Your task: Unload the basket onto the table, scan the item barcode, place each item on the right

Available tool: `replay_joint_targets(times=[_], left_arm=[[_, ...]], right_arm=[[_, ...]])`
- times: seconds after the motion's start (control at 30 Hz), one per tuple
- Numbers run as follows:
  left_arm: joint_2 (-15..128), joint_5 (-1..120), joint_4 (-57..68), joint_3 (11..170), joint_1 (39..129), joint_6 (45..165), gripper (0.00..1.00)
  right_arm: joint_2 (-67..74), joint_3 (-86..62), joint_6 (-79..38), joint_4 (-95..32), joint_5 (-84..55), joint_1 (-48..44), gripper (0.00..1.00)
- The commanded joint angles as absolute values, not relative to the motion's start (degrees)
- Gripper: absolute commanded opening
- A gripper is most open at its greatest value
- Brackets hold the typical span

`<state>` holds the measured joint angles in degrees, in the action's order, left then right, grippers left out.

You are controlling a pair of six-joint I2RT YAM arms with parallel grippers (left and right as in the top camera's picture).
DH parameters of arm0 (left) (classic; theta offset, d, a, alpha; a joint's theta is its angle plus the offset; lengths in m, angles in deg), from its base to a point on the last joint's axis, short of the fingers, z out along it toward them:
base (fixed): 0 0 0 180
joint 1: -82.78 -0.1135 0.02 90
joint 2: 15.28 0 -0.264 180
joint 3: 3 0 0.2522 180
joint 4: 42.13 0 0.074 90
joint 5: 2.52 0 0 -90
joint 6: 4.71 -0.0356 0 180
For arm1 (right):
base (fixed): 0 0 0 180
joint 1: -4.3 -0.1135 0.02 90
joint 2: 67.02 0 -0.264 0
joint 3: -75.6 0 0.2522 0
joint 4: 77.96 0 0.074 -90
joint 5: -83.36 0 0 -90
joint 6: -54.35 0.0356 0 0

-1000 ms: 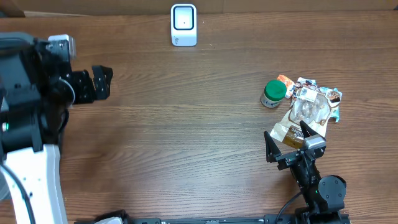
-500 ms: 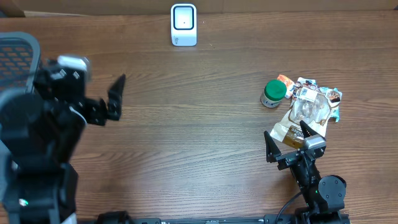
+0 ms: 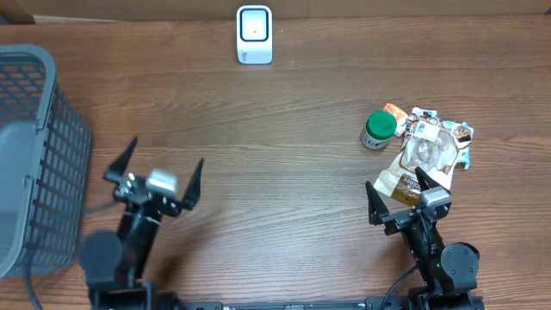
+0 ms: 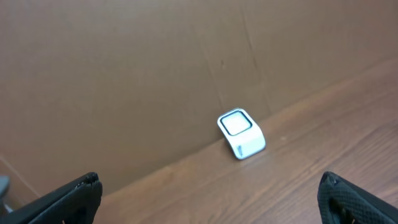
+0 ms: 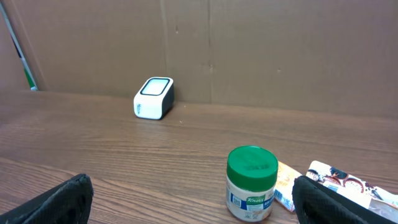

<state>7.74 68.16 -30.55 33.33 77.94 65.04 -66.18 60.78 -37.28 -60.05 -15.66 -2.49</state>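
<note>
We judge green-lidded white plastic jar [image 5: 251,183] light, rigid; grasp its sides. Left end effector [image 3: 157,168], right end effector [image 3: 398,191]: both spread wide, empty.

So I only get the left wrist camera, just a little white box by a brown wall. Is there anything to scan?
Observer: Yes, a green-lidded Knorr jar stands upright, off to the right.
Operator: Only that?
Observer: No, crinkly snack packets lie in a heap beside it.
Operator: Is the right claw holding any?
Observer: No, the right claw is open and empty.
</note>
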Motion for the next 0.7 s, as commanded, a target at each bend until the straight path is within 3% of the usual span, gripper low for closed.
replay_joint_targets(times=[0.0,0.37,0.67], left_arm=[[0.2,67.6,-34.5,24.2,78.3,62.9,0.99],[-13.2,68.0,-34.5,11.5,78.3,59.5,1.00],[-15.1,68.9,-25.5,11.0,78.4,57.6,1.00]], right_arm=[[-66.9,61.4,-37.0,-60.2,-15.7,-2.7,1.00],[-66.9,61.4,-37.0,-60.2,-15.7,-2.7,1.00],[-66.9,61.4,-37.0,-60.2,-15.7,-2.7,1.00]])
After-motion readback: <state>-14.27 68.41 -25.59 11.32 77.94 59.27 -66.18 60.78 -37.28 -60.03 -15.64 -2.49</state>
